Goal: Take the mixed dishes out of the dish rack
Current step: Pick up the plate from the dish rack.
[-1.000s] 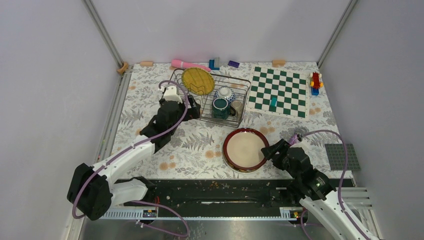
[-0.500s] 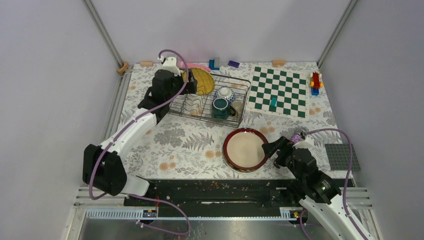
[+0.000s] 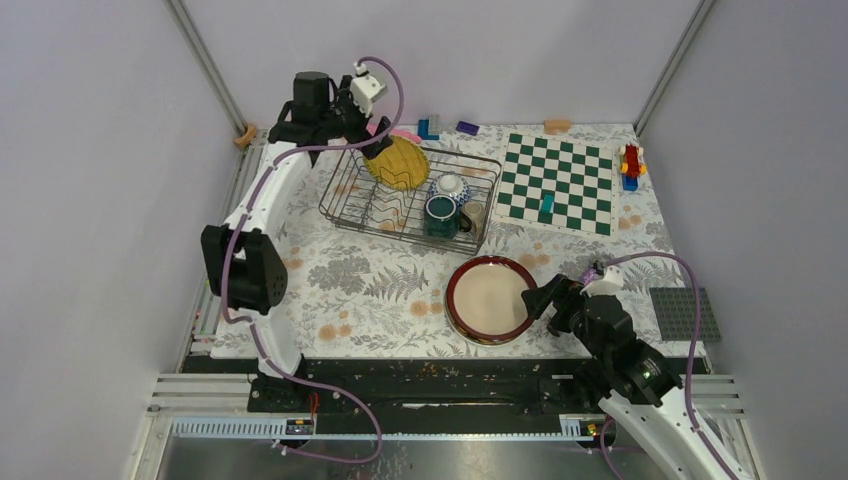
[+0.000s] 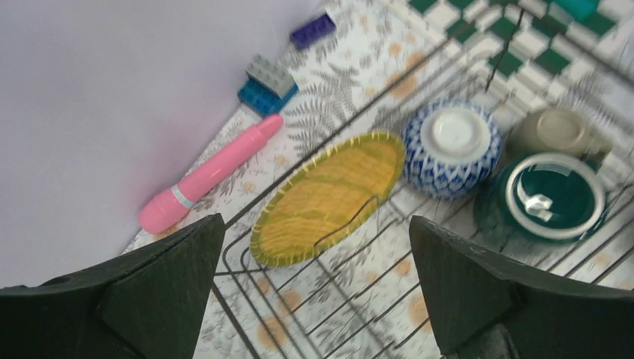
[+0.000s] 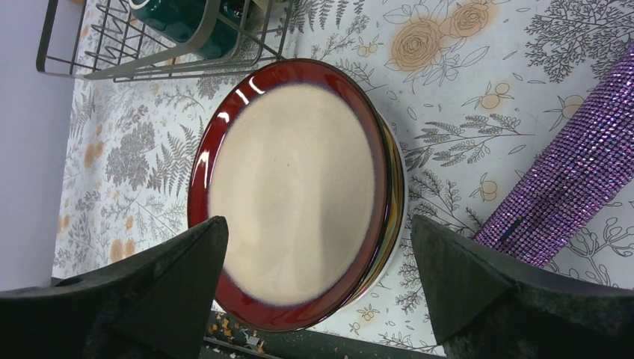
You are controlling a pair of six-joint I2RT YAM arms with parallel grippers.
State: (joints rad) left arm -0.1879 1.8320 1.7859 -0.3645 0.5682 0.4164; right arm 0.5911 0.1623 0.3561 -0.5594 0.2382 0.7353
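**Woven plate is next; 4 pieces are in the rack**

Top view: the left gripper, fingers wide apart and holding nothing, hovers over the far-left corner of the dish rack, just above the yellow woven-look plate, which leans on the tines. The right gripper, also open and empty, is beside the red-rimmed plate near the table's near edge.

Left wrist: the patterned bowl, green mug and olive cup sit at the rack's right end.

Right wrist: the red-rimmed plate lies on top of a stack.

The woven plate looks light and stiff, so I would pinch its raised rim. The bowl, mug and cup are probably glossy and fragile.
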